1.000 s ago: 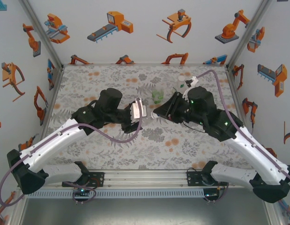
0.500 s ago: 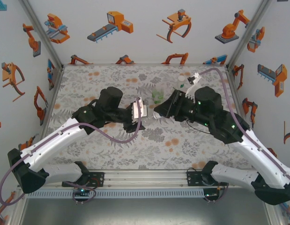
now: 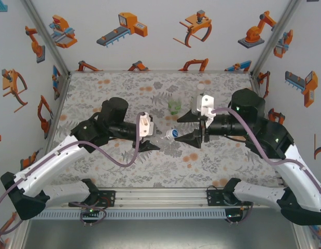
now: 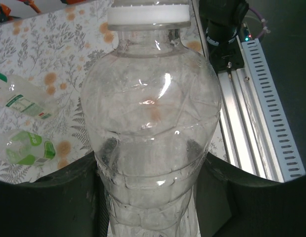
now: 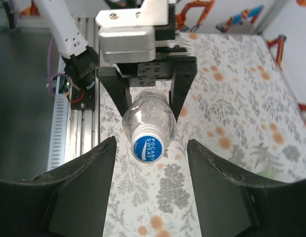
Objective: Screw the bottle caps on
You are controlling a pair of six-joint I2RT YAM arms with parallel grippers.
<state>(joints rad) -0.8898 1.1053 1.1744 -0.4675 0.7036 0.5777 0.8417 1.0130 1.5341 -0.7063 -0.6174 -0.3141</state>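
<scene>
Left gripper (image 3: pixel 154 137) clamped on short clear bottle (image 5: pixel 149 116), held sideways above table (image 3: pixel 98 93). Cap (image 5: pixel 148 144) on bottle mouth, facing right. Right gripper (image 3: pixel 183 128) just right of bottle, jaws spread either side of cap, holding nothing.

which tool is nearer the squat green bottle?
Right. The right tool, open, sits just on the near side of the green bottle; the left tool, shut on the clear bottle, is farther, near-left.
</scene>
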